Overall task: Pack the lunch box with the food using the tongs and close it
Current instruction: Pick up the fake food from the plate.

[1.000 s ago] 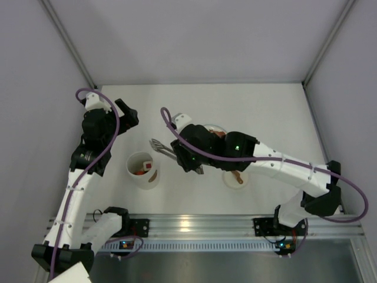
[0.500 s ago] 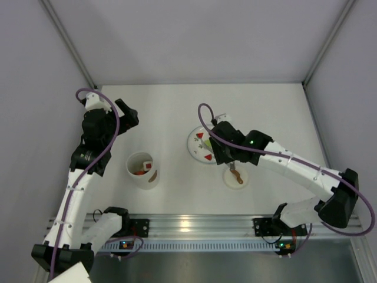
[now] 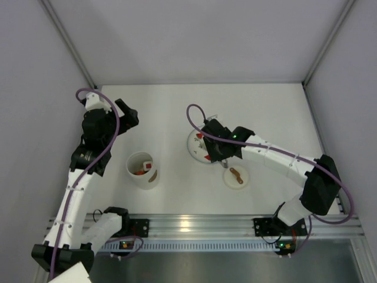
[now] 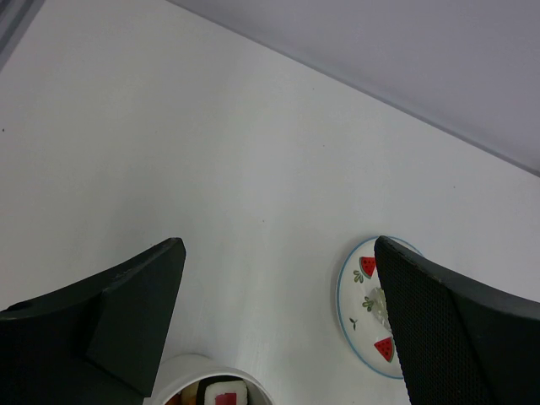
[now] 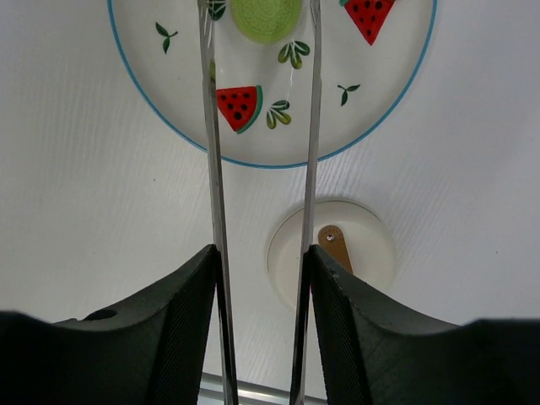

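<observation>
Your right claw (image 5: 261,257) grasps the tongs (image 5: 212,169), whose arms pass on both sides of a green piece (image 5: 267,17) on the plate (image 5: 152,93). Your left claw (image 4: 278,261) is released.

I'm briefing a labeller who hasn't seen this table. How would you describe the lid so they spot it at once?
Find the watermelon-print plate mid-table. Just beside it, toward the near edge, lies the lid, not touching it. It is smaller, plain white, with a brown tab.
</observation>
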Robot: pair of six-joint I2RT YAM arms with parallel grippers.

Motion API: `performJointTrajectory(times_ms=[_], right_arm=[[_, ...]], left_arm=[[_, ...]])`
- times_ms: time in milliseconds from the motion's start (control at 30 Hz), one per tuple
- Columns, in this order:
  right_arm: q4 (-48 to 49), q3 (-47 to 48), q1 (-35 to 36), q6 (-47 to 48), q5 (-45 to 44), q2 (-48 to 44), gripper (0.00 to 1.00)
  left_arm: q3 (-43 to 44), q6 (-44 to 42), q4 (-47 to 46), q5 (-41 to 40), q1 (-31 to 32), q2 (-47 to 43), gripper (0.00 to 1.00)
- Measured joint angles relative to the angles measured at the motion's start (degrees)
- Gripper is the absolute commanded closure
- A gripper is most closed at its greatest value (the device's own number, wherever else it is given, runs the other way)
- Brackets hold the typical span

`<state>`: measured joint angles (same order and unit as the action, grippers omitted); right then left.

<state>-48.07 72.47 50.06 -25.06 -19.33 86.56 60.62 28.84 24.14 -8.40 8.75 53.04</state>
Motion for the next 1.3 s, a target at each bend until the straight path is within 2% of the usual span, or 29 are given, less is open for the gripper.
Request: performJointTrajectory(times_ms=[700, 1300], right_arm=[[0.59, 0.00, -2.71, 0.31, 2.71, 0.09, 0.67], [-0.09, 4.63, -2.58, 1.36, 5.68, -5.73, 0.68]], left_arm=[[0.00, 0.00, 0.00, 0.02, 0.00, 0.00, 0.01], [0.00, 0.00, 0.00, 0.02, 0.00, 0.00, 0.01]])
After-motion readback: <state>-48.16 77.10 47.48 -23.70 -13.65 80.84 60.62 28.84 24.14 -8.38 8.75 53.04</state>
